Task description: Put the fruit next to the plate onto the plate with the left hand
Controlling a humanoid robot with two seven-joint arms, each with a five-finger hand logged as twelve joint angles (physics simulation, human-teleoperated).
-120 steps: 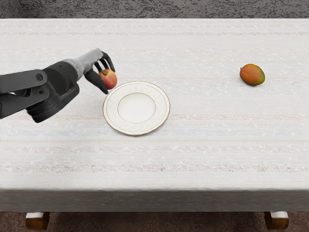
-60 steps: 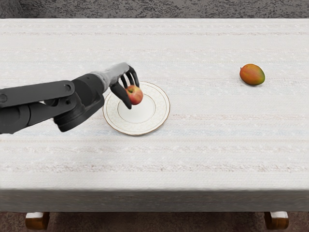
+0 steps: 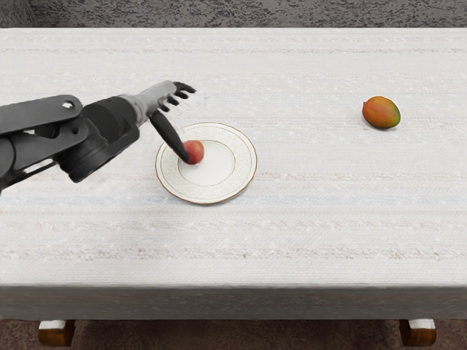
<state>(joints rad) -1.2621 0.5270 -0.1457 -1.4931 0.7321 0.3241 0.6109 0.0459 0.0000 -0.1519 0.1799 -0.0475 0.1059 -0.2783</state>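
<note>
Apple (image 3: 193,152) sat on the plate (image 3: 244,162), in the left part of its shallow well, just below and to the right of the left hand (image 3: 162,108). That hand hovered over the table (image 3: 306,233) beside the plate's upper-left rim, with its arm coming in from the left edge. Its fingers (image 3: 180,90) were spread apart and pointed off to the right, above the apple, gripping nothing. One dark digit, the thumb (image 3: 169,135), stretched down from the palm toward the apple, and its tip reached the fruit's left side. Whether it actually pressed on the skin could not be told. Far to the hand's right, well apart from the plate, a mango (image 3: 381,112) lay on the table.
</note>
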